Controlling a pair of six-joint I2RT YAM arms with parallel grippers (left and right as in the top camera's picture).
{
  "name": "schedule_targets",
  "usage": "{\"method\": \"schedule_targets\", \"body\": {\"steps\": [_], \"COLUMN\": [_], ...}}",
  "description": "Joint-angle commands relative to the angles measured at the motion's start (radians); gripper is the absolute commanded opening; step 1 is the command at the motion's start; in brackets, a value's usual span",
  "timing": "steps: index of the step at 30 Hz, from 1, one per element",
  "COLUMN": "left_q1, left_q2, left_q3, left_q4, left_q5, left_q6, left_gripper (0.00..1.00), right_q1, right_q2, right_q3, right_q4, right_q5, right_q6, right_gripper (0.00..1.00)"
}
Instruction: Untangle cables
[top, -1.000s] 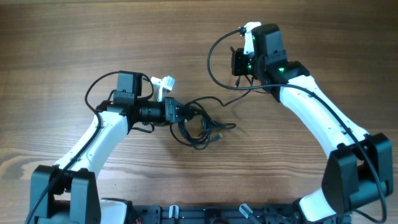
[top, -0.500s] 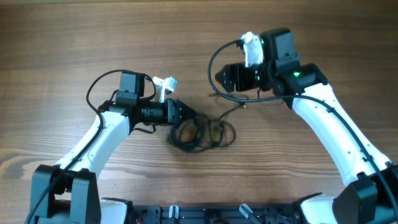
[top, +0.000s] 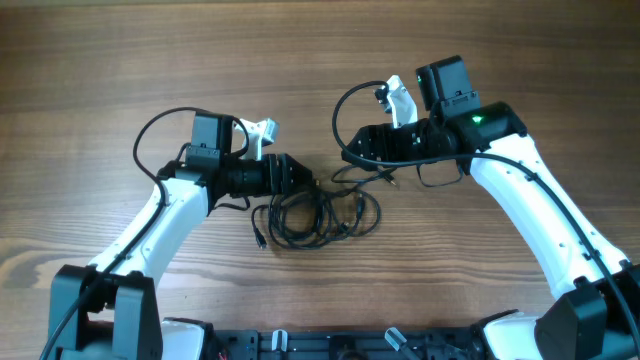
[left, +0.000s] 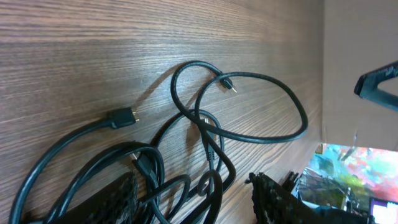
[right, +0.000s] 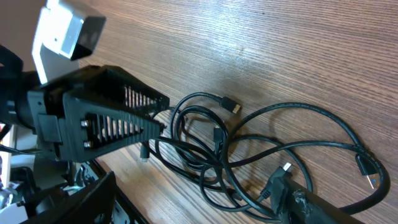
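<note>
I keep left gripper (top: 305, 180) and right gripper (top: 352, 146) spread; the cables (top: 318, 216) lie slack on the counter (top: 100, 60), probably awaiting a fresh grasp.

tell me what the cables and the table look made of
Cables: flexible rubber or plastic jacket, black, faint sheen; they bend in soft loops. Plug ends: probably metal tips, silvery glint. Table: wood or wood-look laminate, matte brown, visible grain.

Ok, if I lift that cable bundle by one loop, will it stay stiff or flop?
Probably floppy: the cables lie in loose, curved loops flat on the table. Likely light, since the cords are thin. Pulling one loop would probably drag others along, because the strands cross each other mid-bundle.
</note>
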Motion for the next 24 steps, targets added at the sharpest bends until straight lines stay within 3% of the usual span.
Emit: {"method": "schedule_targets", "body": {"steps": [1, 3, 6, 13, 15, 17, 20, 21, 24], "left_q1": [-0.005, -0.005, 0.021, 0.028, 0.028, 0.026, 0.019, 0.020, 0.016], "left_q2": [0.005, 0.005, -0.010, -0.070, -0.070, -0.068, -0.065, -0.064, -0.060], "left_q3": [0.064, 0.064, 0.083, 0.090, 0.090, 0.089, 0.076, 0.076, 0.076], "left_q4": [-0.001, -0.061, -0.185, -0.327, -0.359, -0.370, -0.367, -0.367, -0.363], "left_q5": [-0.058, -0.111, -0.229, -0.190, -0.088, -0.100, -0.162, -0.177, -0.177], "left_q6": [-0.052, 0.011, 0.097, 0.285, 0.409, 0.427, 0.423, 0.423, 0.420], "left_gripper": [0.59, 0.52, 0.52, 0.57, 0.60, 0.59, 0.98, 0.97, 0.76], "right_q1": [-0.002, -0.001, -0.001, -0.002, -0.001, -0.001, -0.001, -0.001, -0.001], "right_q2": [-0.011, -0.011, -0.011, -0.010, -0.010, -0.010, -0.010, -0.010, -0.010], "right_q3": [0.006, 0.002, -0.023, -0.025, -0.025, -0.025, -0.025, -0.025, -0.025], "right_q4": [-0.007, -0.032, -0.033, -0.025, -0.025, -0.027, -0.023, -0.024, -0.025], "right_q5": [0.002, 0.003, 0.019, 0.056, 0.056, 0.056, 0.057, 0.070, 0.086], "right_q6": [0.066, 0.069, 0.069, 0.068, 0.068, 0.068, 0.068, 0.068, 0.068], "right_gripper": [0.83, 0.83, 0.83, 0.84, 0.84, 0.84, 0.84, 0.84, 0.84]}}
